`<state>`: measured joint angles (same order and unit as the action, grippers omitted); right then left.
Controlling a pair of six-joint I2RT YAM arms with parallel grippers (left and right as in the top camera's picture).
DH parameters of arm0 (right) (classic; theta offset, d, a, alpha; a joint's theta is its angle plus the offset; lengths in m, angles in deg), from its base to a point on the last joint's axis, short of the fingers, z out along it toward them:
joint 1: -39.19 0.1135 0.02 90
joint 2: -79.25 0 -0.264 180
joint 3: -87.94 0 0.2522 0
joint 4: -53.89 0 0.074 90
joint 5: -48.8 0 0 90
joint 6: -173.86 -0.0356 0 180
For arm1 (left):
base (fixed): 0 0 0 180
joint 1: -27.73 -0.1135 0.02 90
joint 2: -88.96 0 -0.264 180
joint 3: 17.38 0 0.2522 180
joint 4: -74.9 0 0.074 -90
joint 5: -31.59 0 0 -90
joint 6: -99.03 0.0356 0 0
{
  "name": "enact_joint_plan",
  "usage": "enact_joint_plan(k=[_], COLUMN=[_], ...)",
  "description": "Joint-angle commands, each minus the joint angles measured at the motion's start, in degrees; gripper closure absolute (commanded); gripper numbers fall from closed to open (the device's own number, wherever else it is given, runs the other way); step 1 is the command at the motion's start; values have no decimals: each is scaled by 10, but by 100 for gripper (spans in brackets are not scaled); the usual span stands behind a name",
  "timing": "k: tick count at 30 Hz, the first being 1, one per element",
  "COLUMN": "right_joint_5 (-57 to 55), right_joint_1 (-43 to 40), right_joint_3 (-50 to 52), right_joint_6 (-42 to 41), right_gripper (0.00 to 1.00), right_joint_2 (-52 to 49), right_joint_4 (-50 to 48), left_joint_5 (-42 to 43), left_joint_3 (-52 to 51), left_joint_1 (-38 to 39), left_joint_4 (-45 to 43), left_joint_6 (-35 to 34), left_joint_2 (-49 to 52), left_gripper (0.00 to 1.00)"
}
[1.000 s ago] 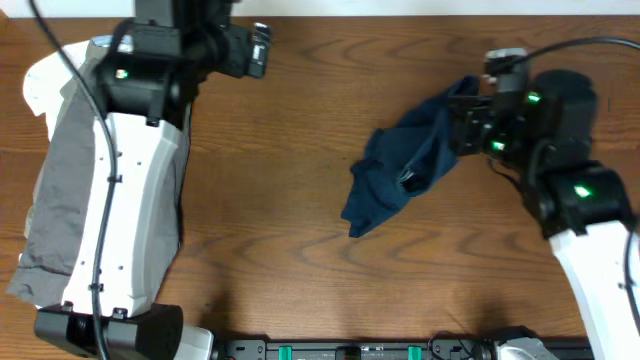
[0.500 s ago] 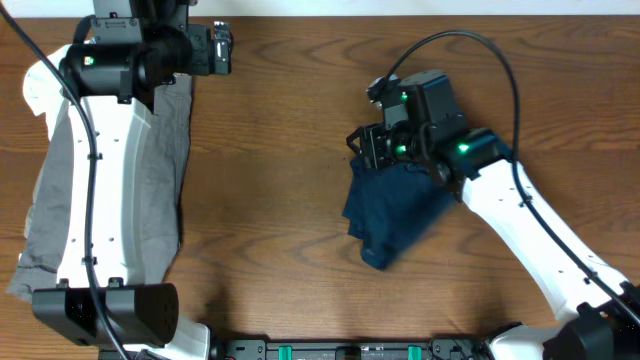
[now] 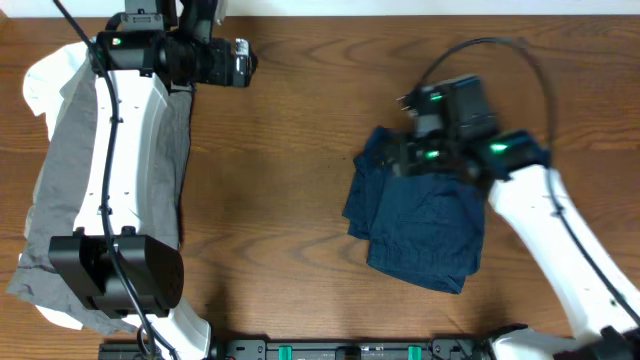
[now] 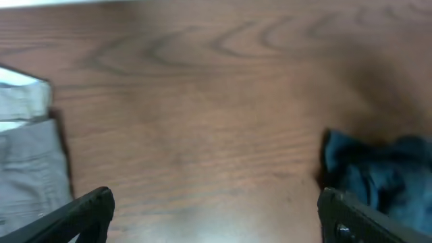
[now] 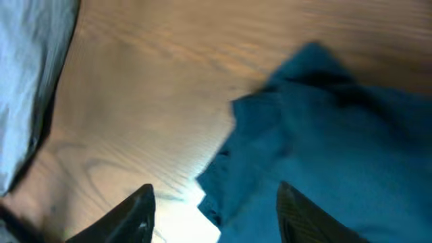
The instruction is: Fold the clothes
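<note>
The dark blue shorts [image 3: 420, 225] lie on the right half of the brown wooden tabletop [image 3: 280, 200]. Most of the cloth is spread out flat. The left edge is bunched up into soft folds. The shorts are well apart from the other clothes.

The right arm [image 3: 540, 220] reaches in from the right, and its end sits over the top edge of the shorts. In the right wrist view, the right jaws are about half open. The two black fingers [image 5: 138, 212] stand some way from each other, and the blue shorts [image 5: 324, 135] fill only the right part of the space between them. The view is blurry, so I cannot tell if the fingers touch the cloth.

The left arm [image 3: 120, 180] is on the far left of the tabletop. It lies over the grey shorts [image 3: 60, 200], which rest on a white garment [image 3: 45, 85]. In the left wrist view, the left jaws are wide apart, with only bare wood between the fingers [image 4: 91, 209]. That view shows the grey shorts [image 4: 27, 162] at the left edge and a bit of the blue shorts [image 4: 378, 172] at the right.
</note>
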<state>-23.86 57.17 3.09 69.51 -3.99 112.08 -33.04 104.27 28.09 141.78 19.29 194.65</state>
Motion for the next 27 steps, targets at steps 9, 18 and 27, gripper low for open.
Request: enact_joint_plan(k=[9,18,27], right_joint_5=[2,-22,-21], right_joint_1=[-266,-355,-422], right_joint_3=[-5,-5,-5], right_joint_6=[14,23,22], right_gripper=[33,32,37], right_joint_2=[68,67,67], right_joint_4=[27,34,34], left_joint_5=[76,76,30], left_joint_3=[-9,-14,-63], left_joint_1=[139,306,458], left_joint_4=[129,150,72], left_joint_6=[202,160,47], left_joint_2=[-2,0,45], left_gripper=[3,3,3])
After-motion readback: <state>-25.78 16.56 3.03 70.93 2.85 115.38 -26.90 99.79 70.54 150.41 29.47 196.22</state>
